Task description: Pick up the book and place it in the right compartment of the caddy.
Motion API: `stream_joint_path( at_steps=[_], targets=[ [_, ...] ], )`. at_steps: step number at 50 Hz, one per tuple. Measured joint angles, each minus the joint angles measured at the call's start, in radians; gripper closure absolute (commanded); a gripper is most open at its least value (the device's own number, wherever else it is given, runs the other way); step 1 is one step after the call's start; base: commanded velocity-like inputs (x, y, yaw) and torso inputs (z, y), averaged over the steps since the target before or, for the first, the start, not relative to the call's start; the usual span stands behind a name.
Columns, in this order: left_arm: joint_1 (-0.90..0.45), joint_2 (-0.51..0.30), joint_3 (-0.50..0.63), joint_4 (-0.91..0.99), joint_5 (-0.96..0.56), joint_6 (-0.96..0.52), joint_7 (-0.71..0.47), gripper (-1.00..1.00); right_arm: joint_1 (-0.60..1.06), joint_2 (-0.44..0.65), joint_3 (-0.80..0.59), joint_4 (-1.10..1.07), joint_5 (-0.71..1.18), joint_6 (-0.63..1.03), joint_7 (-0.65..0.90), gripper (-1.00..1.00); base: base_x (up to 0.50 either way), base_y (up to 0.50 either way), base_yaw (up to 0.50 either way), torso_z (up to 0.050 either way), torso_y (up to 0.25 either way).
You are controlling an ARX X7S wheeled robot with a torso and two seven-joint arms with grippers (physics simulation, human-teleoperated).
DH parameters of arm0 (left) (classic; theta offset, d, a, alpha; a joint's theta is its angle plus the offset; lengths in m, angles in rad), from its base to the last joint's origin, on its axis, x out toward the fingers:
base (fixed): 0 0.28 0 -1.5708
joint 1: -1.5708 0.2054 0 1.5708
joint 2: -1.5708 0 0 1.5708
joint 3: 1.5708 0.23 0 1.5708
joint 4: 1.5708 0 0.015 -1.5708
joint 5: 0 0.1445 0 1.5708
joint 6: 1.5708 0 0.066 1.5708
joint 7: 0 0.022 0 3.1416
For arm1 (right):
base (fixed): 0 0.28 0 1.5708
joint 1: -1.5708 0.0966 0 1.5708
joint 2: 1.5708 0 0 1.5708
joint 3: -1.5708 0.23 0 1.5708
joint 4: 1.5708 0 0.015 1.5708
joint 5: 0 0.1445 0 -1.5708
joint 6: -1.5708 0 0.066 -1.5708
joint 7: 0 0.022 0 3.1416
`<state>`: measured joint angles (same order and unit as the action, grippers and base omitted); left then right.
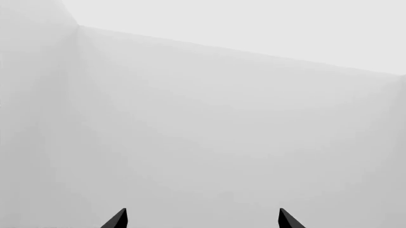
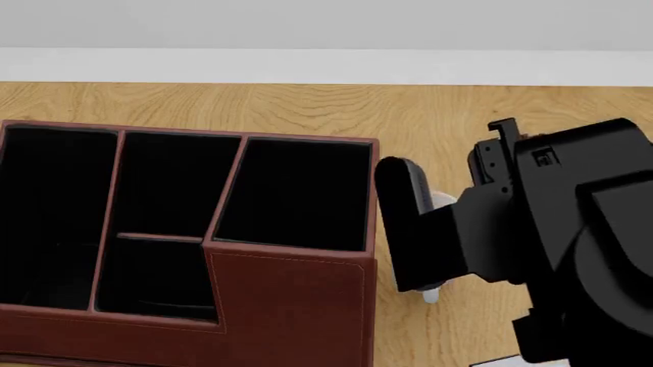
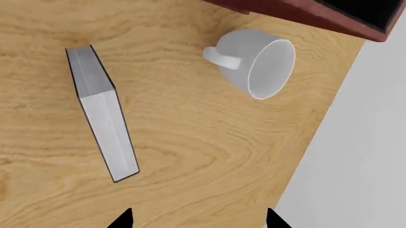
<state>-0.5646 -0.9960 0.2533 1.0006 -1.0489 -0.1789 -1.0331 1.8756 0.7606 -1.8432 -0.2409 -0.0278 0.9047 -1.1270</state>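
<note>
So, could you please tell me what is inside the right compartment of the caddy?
The right compartment of the caddy shows only black lining, with no object visible in it. Its taller front wall hides the near part of the floor. The book stands on the table.

— What do I look like from my head camera?

— My right arm [image 2: 551,229] fills the right side of the frame, matte black all over, built of blocky, rounded housings. A squarish bracket with a small notch sticks up at its upper edge, and a faint pale marking sits on the panel just beside it. One long rounded link with a grey sheen juts toward the frame's middle.

— And the pincers?

— My right gripper [image 3: 199,219] shows only two black pointed tips at the bottom edge of its wrist frame. My left gripper [image 1: 203,219] looks the same: two sharp black wedges, set apart, at the bottom edge.
</note>
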Motion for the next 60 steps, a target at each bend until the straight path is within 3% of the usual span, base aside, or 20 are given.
stream_joint_path(
  at_steps=[60],
  targets=[
    [-0.005, 0.0, 0.032, -0.008, 0.015, 0.004, -0.005, -1.0, -0.319, -0.005, -0.085, 0.058, -0.01, -0.037, 0.185, -1.0, 0.0, 0.0, 0.0, 0.0, 0.0]
  ],
)
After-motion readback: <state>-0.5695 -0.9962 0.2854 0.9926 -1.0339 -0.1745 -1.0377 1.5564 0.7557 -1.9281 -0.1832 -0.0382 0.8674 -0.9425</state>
